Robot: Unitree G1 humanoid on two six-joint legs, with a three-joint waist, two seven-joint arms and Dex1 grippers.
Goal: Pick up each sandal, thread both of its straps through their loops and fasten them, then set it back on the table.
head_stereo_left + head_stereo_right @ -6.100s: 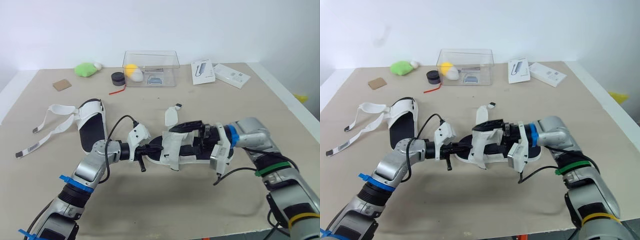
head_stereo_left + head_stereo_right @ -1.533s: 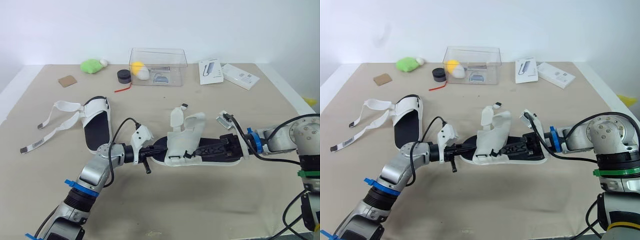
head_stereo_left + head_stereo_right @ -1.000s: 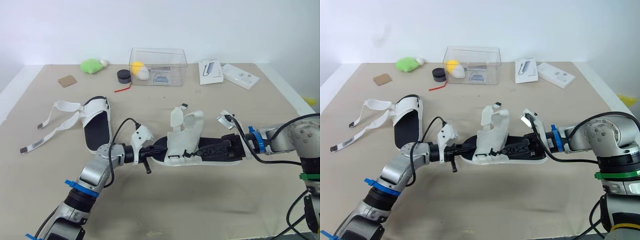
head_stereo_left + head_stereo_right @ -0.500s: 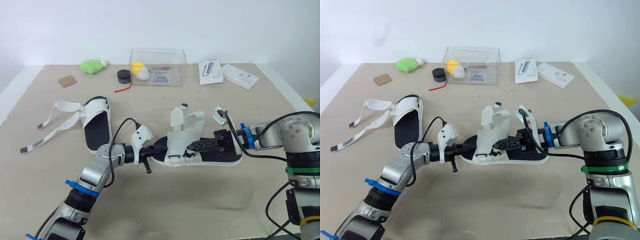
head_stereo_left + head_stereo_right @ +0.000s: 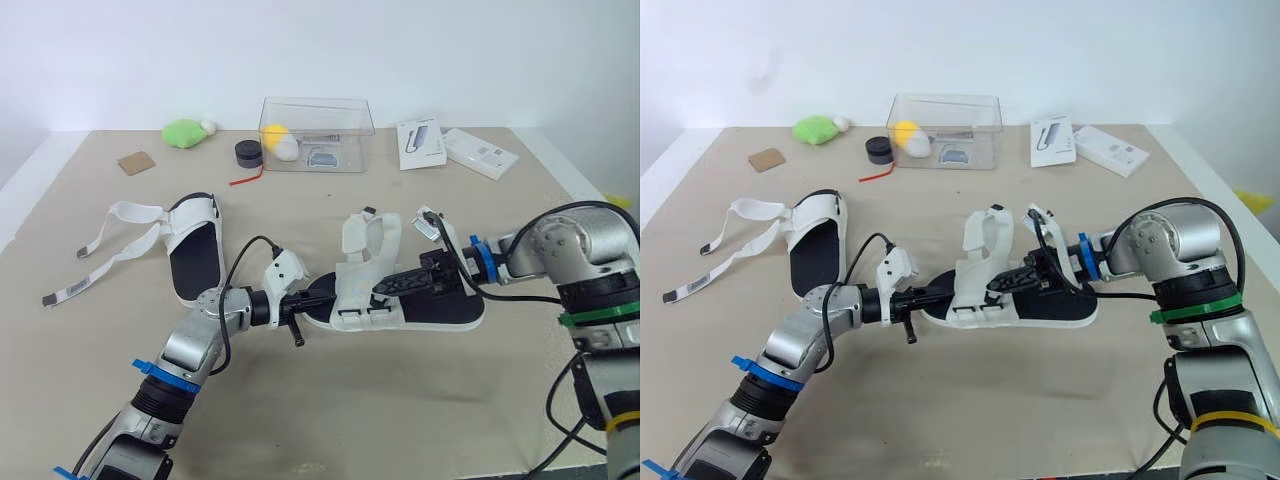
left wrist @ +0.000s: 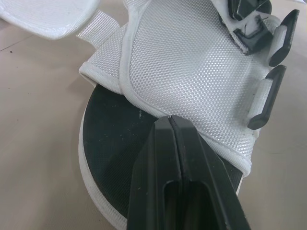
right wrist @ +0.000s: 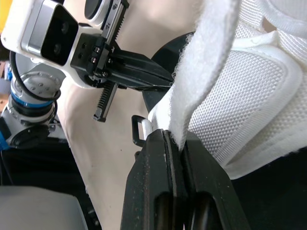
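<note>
On the table [image 5: 350, 420] we see the left gripper [image 6: 170, 119] closed against the sandal [image 5: 445, 314], the right gripper [image 7: 172, 140] pinching its strap [image 7: 201, 72].

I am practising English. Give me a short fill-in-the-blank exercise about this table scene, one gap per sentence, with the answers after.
1. The right gripper pinches a white ___ of the near sandal.
2. The left gripper has its fingers ___ over that sandal's black insole.
3. The other sandal lies on the table at the robot's ___ side.
4. The clear box holds a ___ round thing.
Missing words: strap; shut; left; yellow.
</note>
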